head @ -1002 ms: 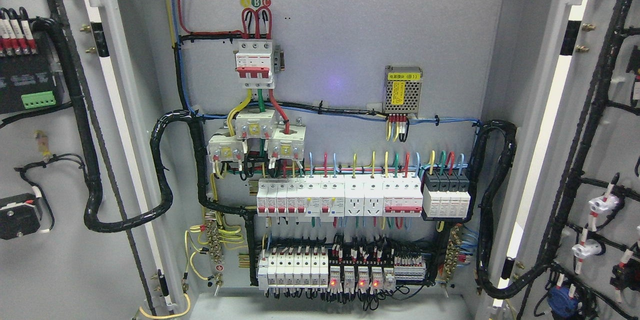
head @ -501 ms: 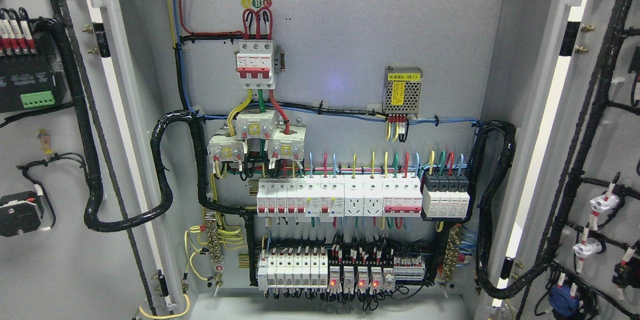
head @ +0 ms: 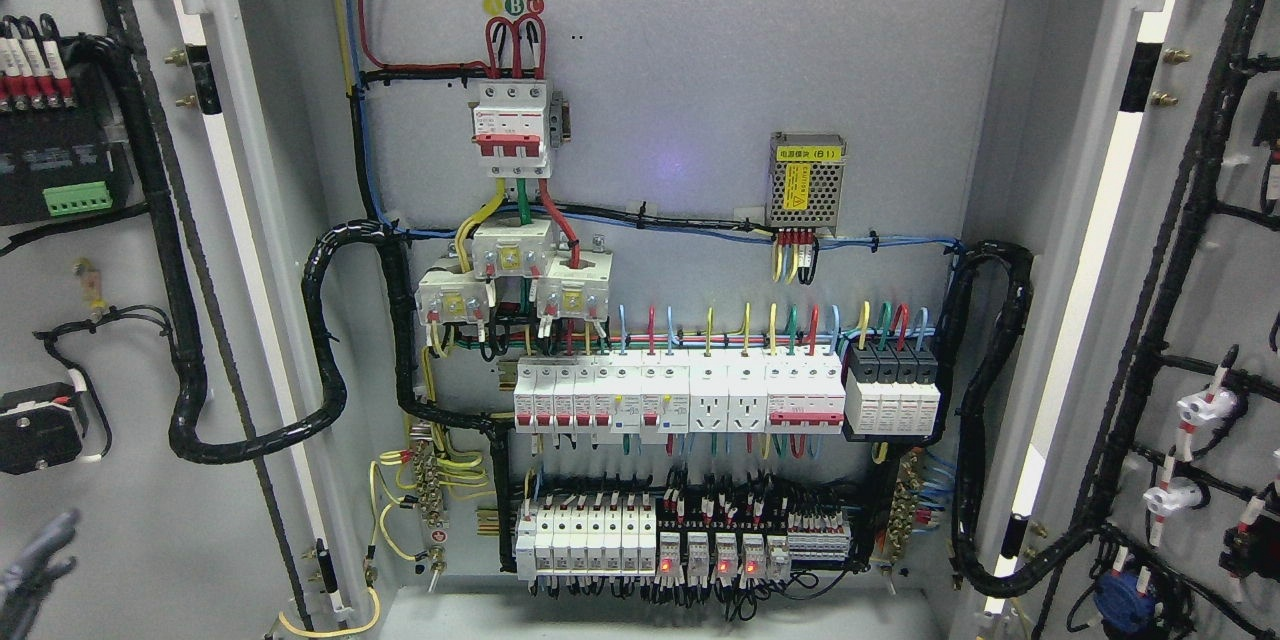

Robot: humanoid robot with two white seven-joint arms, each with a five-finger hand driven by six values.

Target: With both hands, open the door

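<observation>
Left robot hand, fingers spread and empty, at the lower-left corner before the left door; cabinet interior fully exposed; right door also swung wide. Press flat on bare panel, clear of the wiring harness

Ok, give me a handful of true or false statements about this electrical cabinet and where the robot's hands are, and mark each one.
1. Both cabinet doors stand open, the left door and the right door swung out to the sides. True.
2. The left hand shows at the lower left edge, in front of the left door's inner face. True.
3. The right hand is gripping the right door's edge. False: no right hand is in view.
4. The three-pole breaker near the top has red levers. True.
5. All indicator lights on the bottom row are off. False: several glow red.
</observation>
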